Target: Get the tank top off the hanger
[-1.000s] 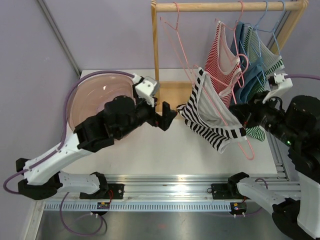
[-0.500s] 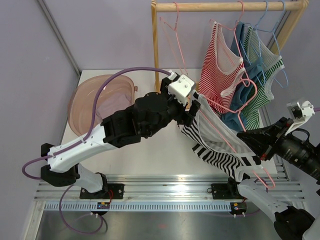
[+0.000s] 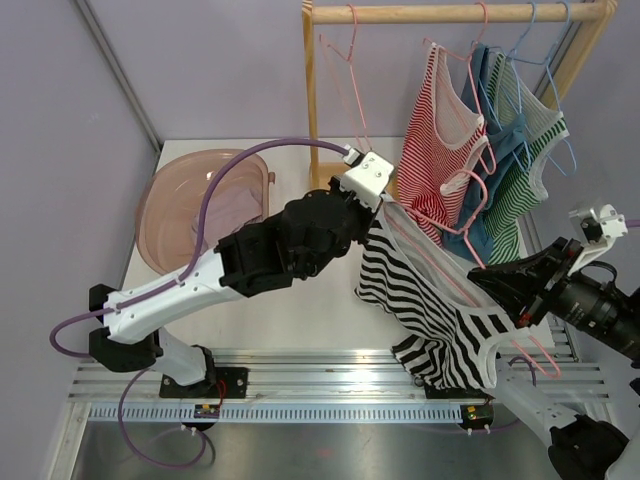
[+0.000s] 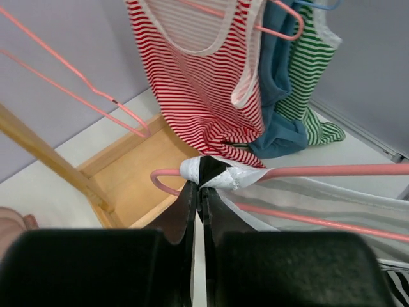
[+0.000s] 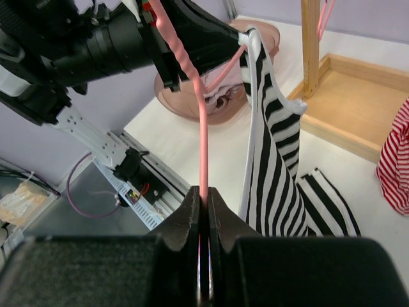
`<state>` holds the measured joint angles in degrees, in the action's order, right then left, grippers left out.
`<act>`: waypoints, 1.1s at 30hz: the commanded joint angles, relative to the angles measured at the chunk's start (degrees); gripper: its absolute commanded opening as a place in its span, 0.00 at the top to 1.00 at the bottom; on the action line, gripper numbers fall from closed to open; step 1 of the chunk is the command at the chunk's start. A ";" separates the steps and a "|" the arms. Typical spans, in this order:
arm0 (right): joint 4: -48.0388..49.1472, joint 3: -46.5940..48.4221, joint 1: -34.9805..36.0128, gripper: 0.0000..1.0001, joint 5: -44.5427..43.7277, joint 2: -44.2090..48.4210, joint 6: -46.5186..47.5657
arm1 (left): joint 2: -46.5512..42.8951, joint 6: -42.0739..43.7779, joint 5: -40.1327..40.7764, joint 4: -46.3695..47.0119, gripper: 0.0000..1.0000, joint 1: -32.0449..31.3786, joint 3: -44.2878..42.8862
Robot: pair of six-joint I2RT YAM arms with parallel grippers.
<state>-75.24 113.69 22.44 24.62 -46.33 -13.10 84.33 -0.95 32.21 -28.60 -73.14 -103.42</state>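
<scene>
hanger off the rail, tank top not yet off the hanger

the black-and-white striped tank top (image 3: 430,310) hangs in the air between the two arms, above the near right part of the counter (image 3: 290,320) and well clear of the wooden rack (image 3: 450,13), where the other tops hang. the right tool (image 5: 204,192) is closed tight on the pink hanger (image 5: 202,128), gripping its wire. the left tool (image 4: 198,188) is pinched narrow on the tank top's shoulder strap (image 4: 208,171), right where it wraps the hanger's end. so the lift from the rack looks done. what is left, as i judge it, is slipping this strap past the hanger's tip, freeing the other shoulder, then pulling garment and hanger apart.
</scene>
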 commanded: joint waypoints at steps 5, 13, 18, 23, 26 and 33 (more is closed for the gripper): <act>9.67 -13.22 -0.20 1.00 4.38 3.25 1.41 | -7.95 -8.53 15.34 2.59 1.00 6.32 7.61; 20.74 -23.68 -0.11 1.00 10.34 8.61 0.89 | -13.05 -20.04 11.05 -4.79 1.00 20.40 12.36; 37.86 -35.44 -0.11 1.00 12.56 14.67 -2.53 | -16.39 -22.42 1.91 -4.19 1.00 23.57 17.44; 58.77 -48.89 -0.20 1.00 10.36 18.90 -11.13 | -23.67 -21.29 -23.06 5.20 1.00 23.23 27.45; 71.69 -53.65 -0.20 1.00 10.09 16.37 -14.92 | -27.11 -21.02 -34.80 10.58 1.00 21.39 32.92; 82.46 -55.16 -0.20 1.00 2.49 9.59 -17.75 | -29.58 -19.87 -30.65 8.05 1.00 13.91 41.18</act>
<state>-3.92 58.41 22.44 32.97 -35.64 -28.40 55.81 -21.02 2.07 -22.76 -58.08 -65.04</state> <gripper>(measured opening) 0.104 0.012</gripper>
